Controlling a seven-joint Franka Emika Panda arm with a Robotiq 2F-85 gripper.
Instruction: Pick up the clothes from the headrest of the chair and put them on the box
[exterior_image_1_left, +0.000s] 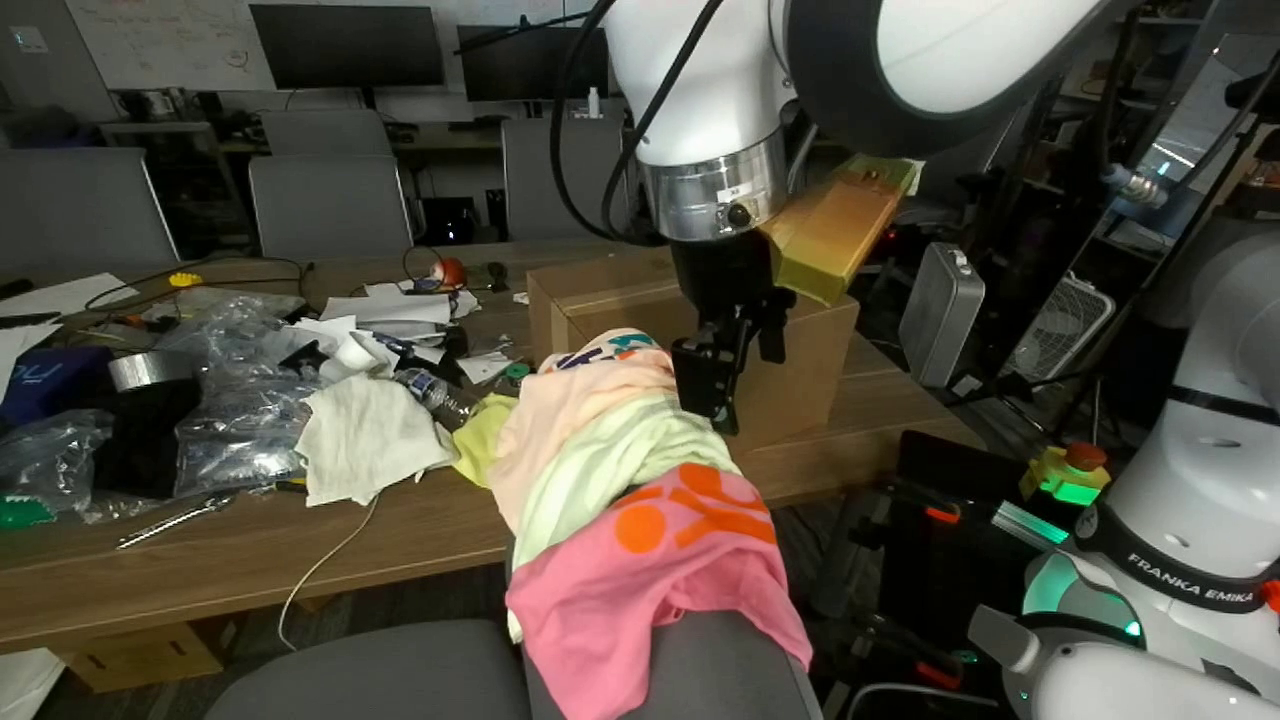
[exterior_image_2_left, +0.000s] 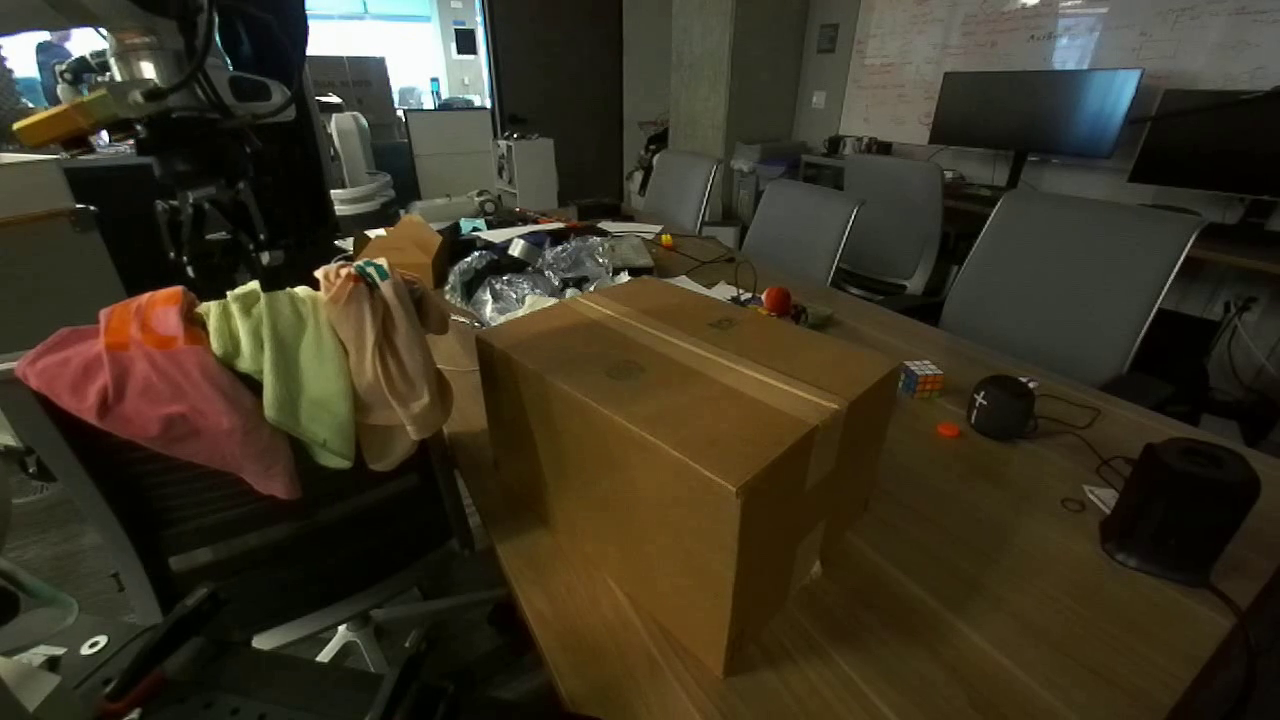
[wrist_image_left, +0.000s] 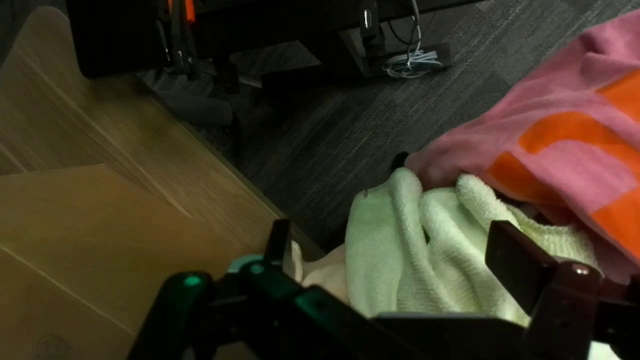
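In the wrist view, a pair of black fingers reached in from the bottom edge, standing wide apart. In the space between them lay a pale green textured cloth. A peach cloth showed by the left-hand finger of the picture, and a pink cloth with an orange print spread toward the upper right. At left, a brown cardboard box stood on a wooden counter. Whether the fingers touched the fabric could not be told.

In an exterior view, a white robot arm came down from the top, its fingers in front of the box. The three cloths were draped over the top of a grey chair, pink nearest the camera, green in the middle, peach farthest. On the counter lay an off-white cloth and crumpled clear plastic bags.

In an exterior view, the fingers hung spread just above the cloths. The taped box stood near the chair; past it sat a multicoloured puzzle cube and a large black cylinder.
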